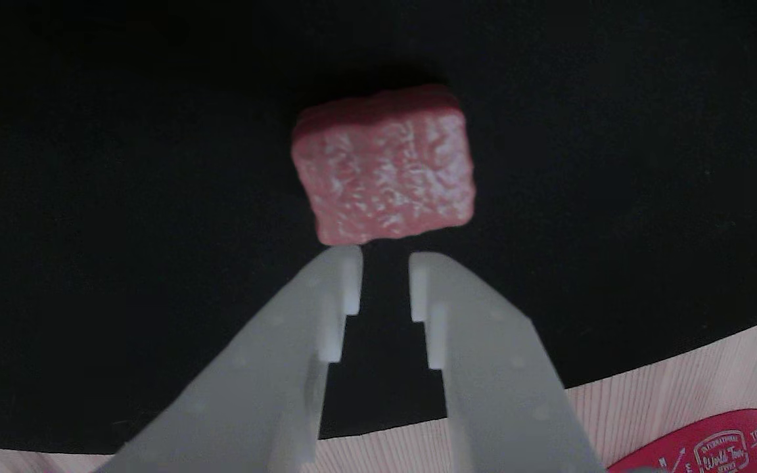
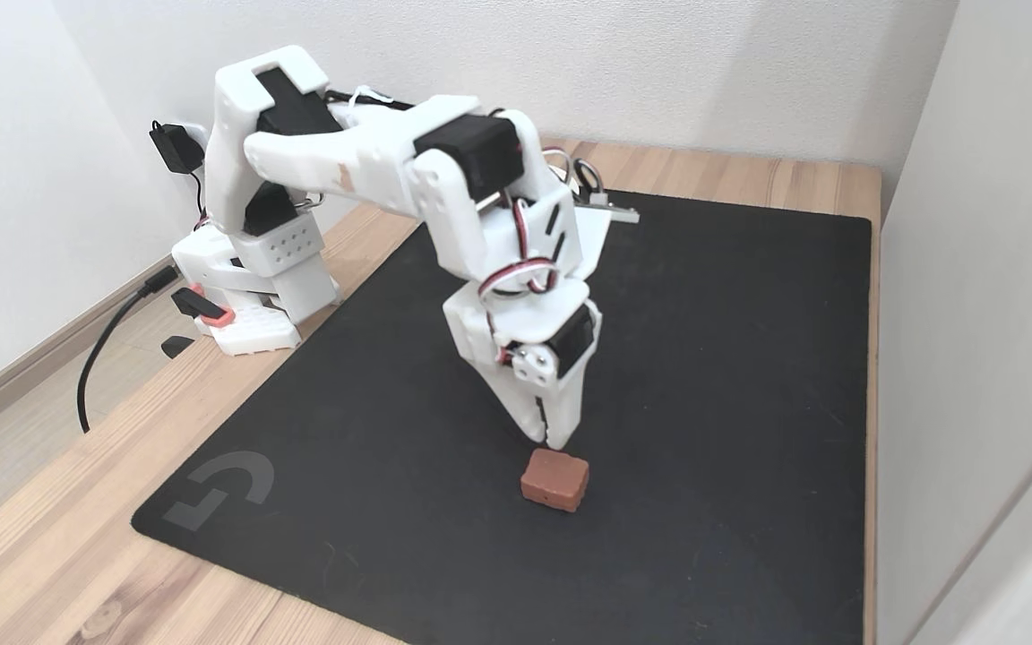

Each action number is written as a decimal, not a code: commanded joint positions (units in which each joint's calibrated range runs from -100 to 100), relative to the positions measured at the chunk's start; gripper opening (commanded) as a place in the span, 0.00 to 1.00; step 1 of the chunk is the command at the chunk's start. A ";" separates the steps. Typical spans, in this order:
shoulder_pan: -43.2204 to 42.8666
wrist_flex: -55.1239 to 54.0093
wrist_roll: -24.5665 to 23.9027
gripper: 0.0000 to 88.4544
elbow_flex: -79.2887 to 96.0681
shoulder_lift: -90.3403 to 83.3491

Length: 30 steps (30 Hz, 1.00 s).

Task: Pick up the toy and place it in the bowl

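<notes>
1. While the toy (image 2: 554,479) sits flat on the black mat (image 2: 749,376), toward the mat's near edge in the fixed view, nothing grips it; it is a dark-red squarish block with rounded corners.
2. Gripper (image 2: 554,439) points down at the mat, tips just behind the toy in the fixed view, close to its far edge; contact cannot be judged.
3. Other view: gripper (image 1: 385,259) comes in from the bottom edge, translucent white fingers (image 1: 326,289) slightly parted with a narrow gap, nothing between them. That gap is narrower than the toy.
4. Same view: toy (image 1: 385,171) lies just beyond the fingertips, rough whitish-speckled face up, slightly skewed relative to the fingers.
5. Red tape roll (image 1: 713,447) with white printing rests on the wooden tabletop (image 1: 681,387) off the mat, bottom-right corner of the other view.
6. Arm base (image 2: 252,278) stands at the tabletop's far-left side, off the mat, in the fixed view.
</notes>
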 commanded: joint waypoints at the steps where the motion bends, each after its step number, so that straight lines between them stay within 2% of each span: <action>1: 0.42 0.47 0.34 0.03 -1.94 -0.49; 3: 0.42 0.47 0.34 0.03 -2.30 -0.49; 5: 0.50 0.73 0.34 0.09 -1.94 -0.49; 8: 1.08 4.37 0.34 0.24 -1.94 -0.41; 9: 1.25 6.31 0.39 0.32 -1.94 -0.41; 10: 1.34 6.74 0.55 0.34 -1.94 -0.41; 30: 1.67 7.16 1.44 0.34 -2.48 3.01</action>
